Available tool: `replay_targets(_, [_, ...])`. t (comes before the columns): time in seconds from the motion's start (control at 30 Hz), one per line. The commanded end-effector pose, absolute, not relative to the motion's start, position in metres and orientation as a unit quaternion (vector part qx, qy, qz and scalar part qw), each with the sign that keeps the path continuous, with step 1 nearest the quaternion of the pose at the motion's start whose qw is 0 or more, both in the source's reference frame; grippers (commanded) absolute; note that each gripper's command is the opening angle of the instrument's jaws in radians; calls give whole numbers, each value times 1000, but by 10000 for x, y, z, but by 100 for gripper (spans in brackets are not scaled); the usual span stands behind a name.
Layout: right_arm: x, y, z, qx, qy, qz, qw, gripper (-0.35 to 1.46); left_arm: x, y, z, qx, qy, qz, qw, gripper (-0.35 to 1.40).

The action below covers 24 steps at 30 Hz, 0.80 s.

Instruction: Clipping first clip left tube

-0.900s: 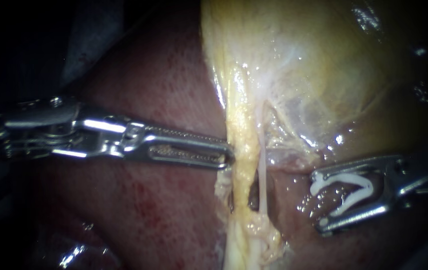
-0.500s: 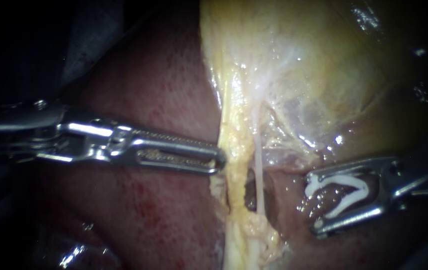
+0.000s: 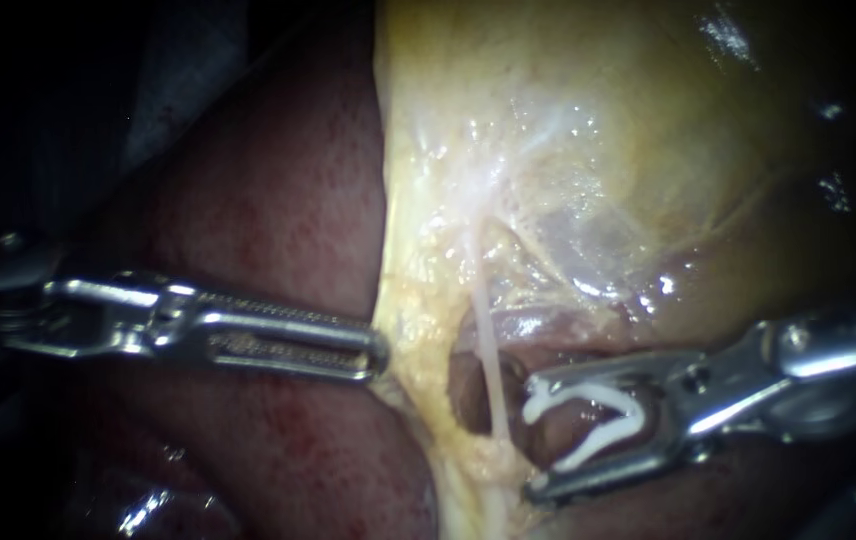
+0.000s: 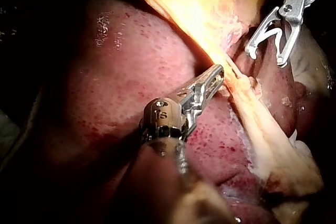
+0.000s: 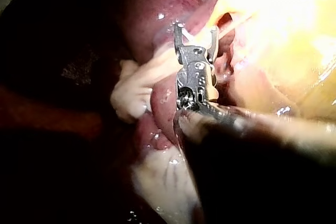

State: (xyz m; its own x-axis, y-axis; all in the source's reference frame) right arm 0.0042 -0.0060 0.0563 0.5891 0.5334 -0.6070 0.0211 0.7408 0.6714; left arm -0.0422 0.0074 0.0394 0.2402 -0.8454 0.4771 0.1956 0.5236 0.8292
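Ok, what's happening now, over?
Left instrument jaws shut on yellow tissue. Right instrument holds open clip beside tube, not around it. Tube between them.

- My left instrument (image 3: 376,357) lies across the liver (image 3: 268,220), jaws closed on the tissue band's (image 3: 413,330) left edge.
- The thin tube (image 3: 490,360) runs just right of that band, below the gallbladder (image 3: 598,120).
- My right instrument (image 3: 538,437), clip (image 3: 588,393) held between its jaws, sits just right of the tube.
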Motion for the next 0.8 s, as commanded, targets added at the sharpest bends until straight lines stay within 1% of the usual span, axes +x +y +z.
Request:
replay_targets(0.03, [46,-63,566,325,426,154,830,53,-423,73,393,325,-498,-363,717,-35])
replay_targets(0.17, [59,-69,576,320,426,154,832,53,-424,70,387,325,-498,-364,717,-35])
replay_targets(0.27, [65,-73,585,325,424,149,832,53,-425,68,384,325,-499,-364,716,-35])
replay_targets(0.53, [66,-77,604,322,424,146,834,53,-427,64,377,325,-501,-364,715,-35])
replay_targets(0.8, [65,-73,611,322,424,146,834,53,-427,63,374,326,-502,-364,714,-35])
